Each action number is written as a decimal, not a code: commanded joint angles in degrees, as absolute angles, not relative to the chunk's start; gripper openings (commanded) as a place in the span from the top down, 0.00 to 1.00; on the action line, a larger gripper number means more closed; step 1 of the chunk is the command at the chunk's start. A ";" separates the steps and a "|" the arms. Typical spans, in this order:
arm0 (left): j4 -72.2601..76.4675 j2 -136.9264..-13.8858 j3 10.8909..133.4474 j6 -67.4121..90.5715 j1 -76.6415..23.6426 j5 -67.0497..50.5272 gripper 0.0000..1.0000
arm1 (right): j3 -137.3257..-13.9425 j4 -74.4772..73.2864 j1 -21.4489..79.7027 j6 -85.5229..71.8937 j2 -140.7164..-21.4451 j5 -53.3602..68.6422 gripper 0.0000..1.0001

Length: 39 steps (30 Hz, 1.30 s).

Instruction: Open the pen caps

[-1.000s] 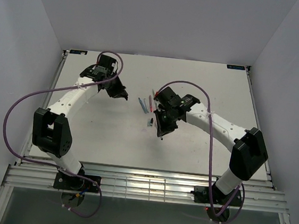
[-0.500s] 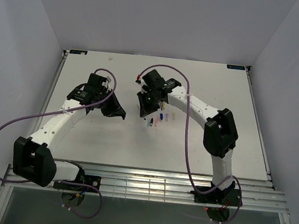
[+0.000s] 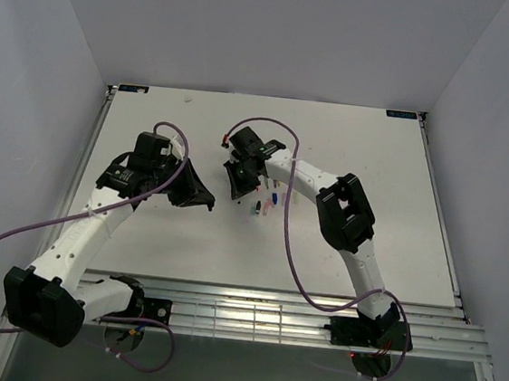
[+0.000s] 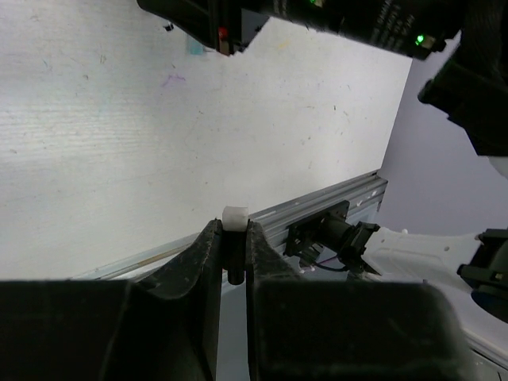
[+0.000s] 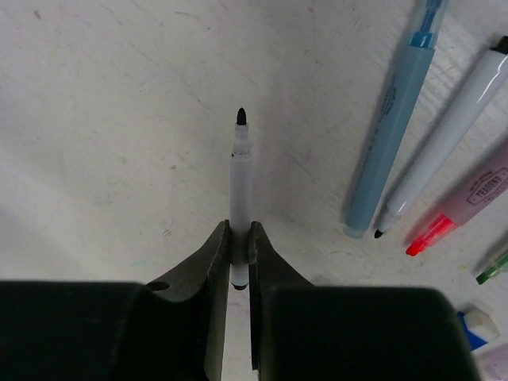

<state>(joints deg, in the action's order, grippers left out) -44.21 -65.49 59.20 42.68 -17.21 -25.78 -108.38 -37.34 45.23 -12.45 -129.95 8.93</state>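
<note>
My right gripper [image 5: 240, 234] is shut on a thin white pen [image 5: 240, 178], whose bare black tip points away over the table. In the top view the right gripper [image 3: 238, 182] hangs just left of a small cluster of pens and caps [image 3: 268, 201]. My left gripper [image 4: 232, 230] is shut on a short dark cap [image 4: 233, 246] with a white end. From above, the left gripper [image 3: 202, 200] is a short way left of the right one. Uncapped beside the held pen lie a pale blue pen [image 5: 393, 131], a white pen [image 5: 444, 151] and a pink highlighter [image 5: 468, 198].
A blue and white cap [image 5: 479, 324] and a green pen tip [image 5: 492, 267] lie at the right edge of the right wrist view. The metal rail [image 3: 243, 303] runs along the table's near edge. Purple cables [image 3: 287, 230] loop over the table from both arms.
The right gripper has swung left and back with the white pen, away from the cluster. The left gripper has come nearer the front edge, its arm folding down to the left.
</note>
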 commanded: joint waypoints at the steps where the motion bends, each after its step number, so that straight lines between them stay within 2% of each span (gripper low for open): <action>1: -45.53 -62.06 57.49 43.24 -17.40 -28.73 1.00 | -111.36 -34.89 45.35 -10.81 -130.96 4.85 0.86; 12: -45.53 -59.77 54.06 45.79 -17.67 -33.05 1.00 | -113.81 -35.16 44.30 -9.76 -135.61 3.51 0.77; 19: -46.49 -62.22 53.44 46.58 -19.07 -30.85 1.00 | -117.24 -35.51 43.25 -10.46 -137.81 2.73 0.63; 26: -46.85 -68.20 55.54 46.32 -21.00 -27.69 1.00 | -118.83 -35.86 41.84 -9.93 -137.20 2.99 0.63; 31: -46.06 -73.03 56.86 45.70 -21.71 -25.49 1.00 | -117.51 -34.20 41.66 -8.79 -130.80 6.41 0.60; 39: -40.26 -87.15 63.00 45.70 -25.04 -23.56 1.00 | -109.44 -34.36 41.05 -10.81 -108.48 7.83 0.51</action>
